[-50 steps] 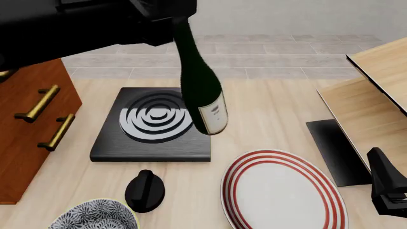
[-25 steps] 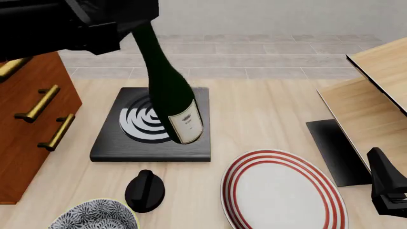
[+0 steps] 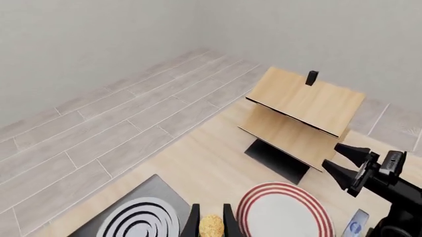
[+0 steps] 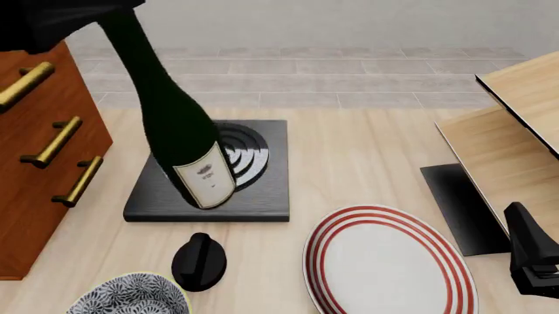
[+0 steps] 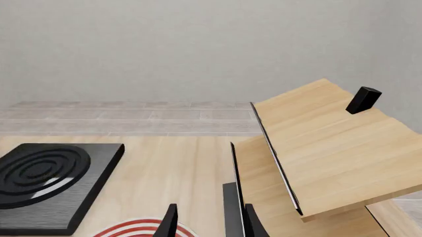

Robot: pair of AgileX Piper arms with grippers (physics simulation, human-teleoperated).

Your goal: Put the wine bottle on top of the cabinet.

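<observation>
Tabletop — cabinet left, wine bottle over hob.

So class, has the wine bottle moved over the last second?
Yes. The wine bottle has swung left across the black hob, toward the cabinet.

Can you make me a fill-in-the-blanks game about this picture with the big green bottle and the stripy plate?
1. The wine bottle hangs in the air, held by the ____ gripper.
2. The plate has rings of the colour ____ around its rim.
3. The cabinet has bar handles coloured ____.
4. Seen from the front, the black knob lies between the patterned bowl and the ____.

Missing words: left; red; brass; plate
</observation>
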